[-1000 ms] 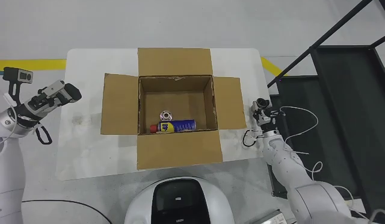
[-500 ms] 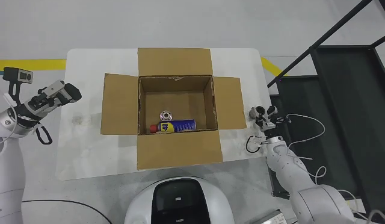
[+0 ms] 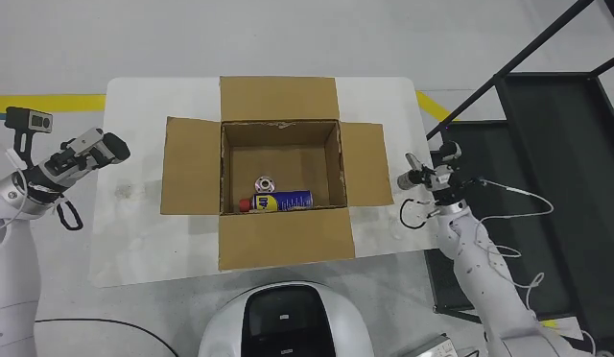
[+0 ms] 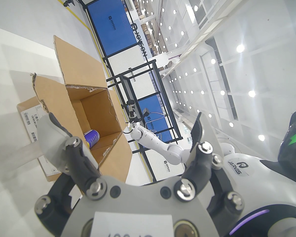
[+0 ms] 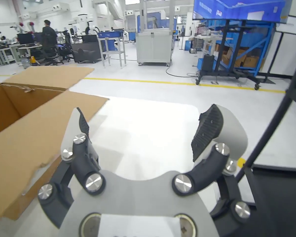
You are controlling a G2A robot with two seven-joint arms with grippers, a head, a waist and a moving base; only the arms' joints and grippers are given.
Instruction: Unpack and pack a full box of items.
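An open cardboard box [image 3: 189,166] with all flaps folded out stands mid-table. On its floor lie a blue and yellow spray can [image 3: 281,202] with a red cap and a small round metal part [image 3: 263,181]. The can's end [image 4: 91,136] shows through the box opening [image 4: 79,92] in the left wrist view. My left gripper [image 4: 124,134] is open and empty, off the table's left edge [image 3: 107,149]. My right gripper [image 5: 148,122] is open and empty, over the table's right edge beside the box's right flap [image 5: 27,134]; in the top view it [image 3: 411,178] sits there too.
The white table [image 3: 134,237] has bare room left and right of the box. A dark metal frame and platform [image 3: 537,165] stand close off the table's right side. A cable [image 3: 508,189] trails from the right arm.
The right arm has swung outward to the right and its gripper has risen slightly along the table's right edge. The left arm and the box contents have not moved.
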